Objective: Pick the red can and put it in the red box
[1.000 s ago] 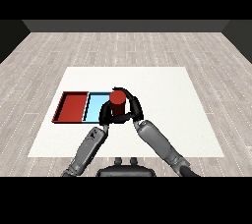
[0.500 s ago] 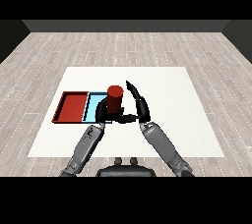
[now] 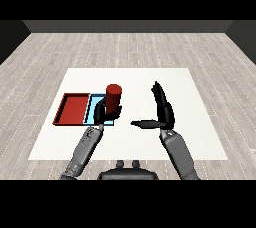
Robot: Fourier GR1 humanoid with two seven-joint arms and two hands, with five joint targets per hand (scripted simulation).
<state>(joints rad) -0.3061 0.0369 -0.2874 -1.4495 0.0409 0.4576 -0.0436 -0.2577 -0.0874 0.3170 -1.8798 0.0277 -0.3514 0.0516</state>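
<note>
The red can (image 3: 114, 97) stands upright in my left hand (image 3: 101, 114), whose fingers curl round its lower part. It is held above the light blue tray (image 3: 93, 108). The red tray (image 3: 72, 109) lies just left of the blue one, with nothing in it. My right hand (image 3: 163, 110) is open to the right of the can and well apart from it, fingers straight and pointing away, thumb stretched out to the left.
Both trays sit side by side on the left half of the white table (image 3: 130, 79). A grey plank floor (image 3: 130, 49) surrounds the table.
My right hand has let go of the can and swung away to the right. The left hand has carried the can a little to the left, over the blue tray.
</note>
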